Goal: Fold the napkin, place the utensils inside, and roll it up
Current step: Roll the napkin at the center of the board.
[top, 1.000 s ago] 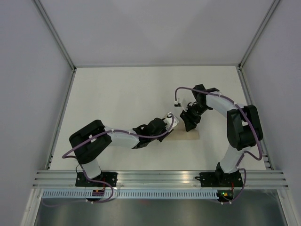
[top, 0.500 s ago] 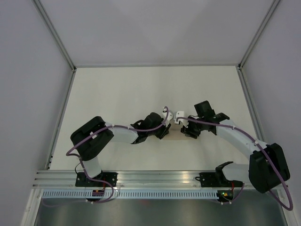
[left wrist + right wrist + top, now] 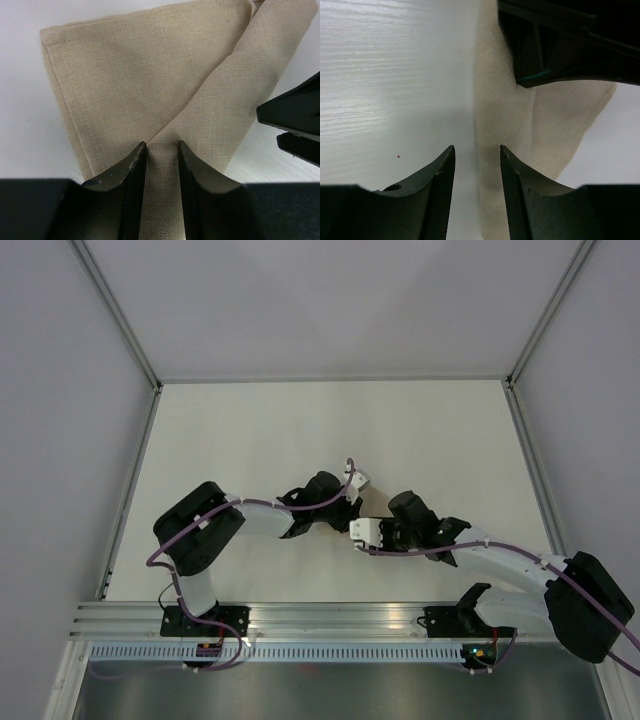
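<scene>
While the left hand (image 3: 159, 150) pinches the rolled end of the napkin (image 3: 150, 75), its roll running toward one o'clock across the bench (image 3: 20, 100), the right hand (image 3: 476, 152), jaws apart and empty, should clamp the roll's far edge so both turn it evenly.

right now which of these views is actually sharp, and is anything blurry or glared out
left wrist: crisp and evenly lit, the tan woven cloth napkin shows its weave; right wrist: soft focus, the cloth's texture is smeared and the white table carries streaky glare; top external: sharp, flatly lit with only faint shadows, but the cloth is barely visible there.
</scene>
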Robot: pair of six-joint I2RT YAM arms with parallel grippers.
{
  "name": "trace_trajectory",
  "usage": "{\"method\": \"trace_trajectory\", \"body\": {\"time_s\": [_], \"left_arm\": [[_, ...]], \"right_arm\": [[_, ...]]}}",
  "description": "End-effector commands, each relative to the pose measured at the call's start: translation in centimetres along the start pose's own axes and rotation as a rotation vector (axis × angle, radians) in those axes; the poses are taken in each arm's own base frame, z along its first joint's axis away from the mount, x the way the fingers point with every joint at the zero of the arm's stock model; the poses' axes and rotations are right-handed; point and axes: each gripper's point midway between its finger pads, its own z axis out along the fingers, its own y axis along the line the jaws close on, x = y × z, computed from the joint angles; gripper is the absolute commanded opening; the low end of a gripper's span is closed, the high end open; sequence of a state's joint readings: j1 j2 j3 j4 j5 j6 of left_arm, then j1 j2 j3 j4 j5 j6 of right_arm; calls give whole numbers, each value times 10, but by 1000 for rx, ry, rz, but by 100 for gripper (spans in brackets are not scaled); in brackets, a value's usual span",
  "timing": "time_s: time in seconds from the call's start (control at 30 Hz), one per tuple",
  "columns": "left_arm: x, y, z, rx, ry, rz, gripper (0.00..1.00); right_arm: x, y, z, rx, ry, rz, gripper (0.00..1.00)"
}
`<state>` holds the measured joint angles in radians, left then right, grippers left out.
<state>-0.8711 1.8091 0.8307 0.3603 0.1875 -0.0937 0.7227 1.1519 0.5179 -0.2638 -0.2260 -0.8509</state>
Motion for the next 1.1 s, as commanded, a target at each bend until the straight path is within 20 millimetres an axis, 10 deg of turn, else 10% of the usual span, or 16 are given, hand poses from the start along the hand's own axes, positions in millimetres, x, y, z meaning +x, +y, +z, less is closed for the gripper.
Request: {"method": "trace_trajectory", "body": {"time_s": [0.0,0.6,0.83,1.07], "left_arm": [[36,-7,0,52,140,-69,37],[42,-11,-1,156,188,-124,36],[40,-15,-2,213,204,-139,36],[-3,-2,-20,146,47,-173,38]], "right_arm": [[0,-15,2,113,21,-36,47],[27,-5,22,201,121,-131,41],[35,4,31,144,161,-117,6],[25,29,28,-66,171,-54,1]]}}
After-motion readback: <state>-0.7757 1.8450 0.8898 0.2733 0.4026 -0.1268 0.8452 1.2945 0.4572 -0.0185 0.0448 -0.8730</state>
